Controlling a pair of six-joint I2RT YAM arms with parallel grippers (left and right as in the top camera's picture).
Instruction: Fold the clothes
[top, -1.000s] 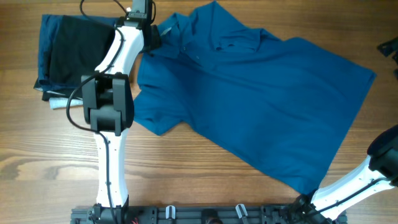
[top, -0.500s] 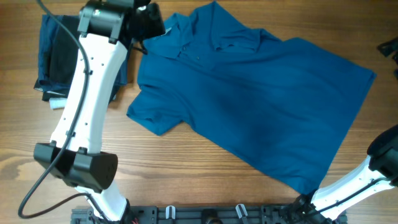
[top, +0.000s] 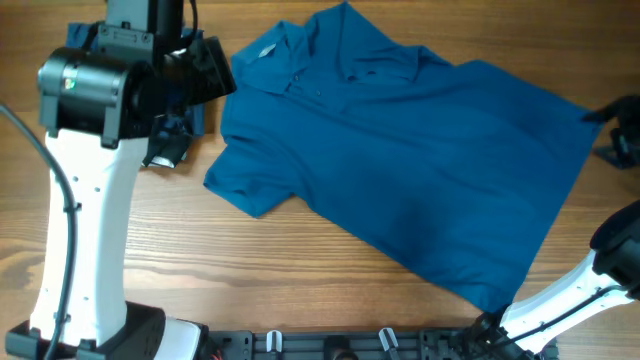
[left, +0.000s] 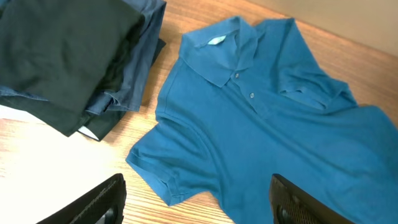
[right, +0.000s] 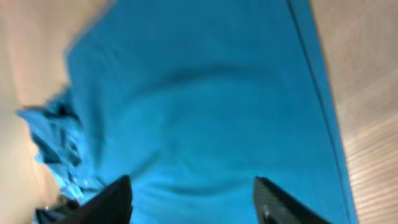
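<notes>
The table (top: 300, 260) is bare wood, warm brown with a long grain running side to side, and it fills almost everything the cameras take in. A black rail (top: 330, 345) with the arm mounts runs along its edge at 6 o'clock.

The polo shirt (top: 400, 160) lies spread face up across the middle of the table. It sits at a slant, with its collar (left: 211, 59) toward 10 o'clock and its hem running off toward 4 o'clock. The collar lies open enough to show the small pale neck label (left: 216, 42), and two buttons (left: 237, 75) show on the placket below it. One short sleeve (top: 245, 185) points to 8 o'clock and lies flat on the wood.

At 10 o'clock, just beside the shirt, is a stack of dark garments (left: 62, 56) (navy under black). A white edge (left: 93, 132) peeks out at the bottom of it.

The white left arm (top: 85, 230) rises tall over that corner. The left gripper (left: 196, 186) hangs above the shirt's sleeve side, its jaws spread wide with nothing between them.

The right gripper (right: 193, 186) is out at 3 o'clock by the shirt's far corner. Its jaws stand apart over blue cloth. That view is blurred, so I cannot tell whether they touch the fabric.
</notes>
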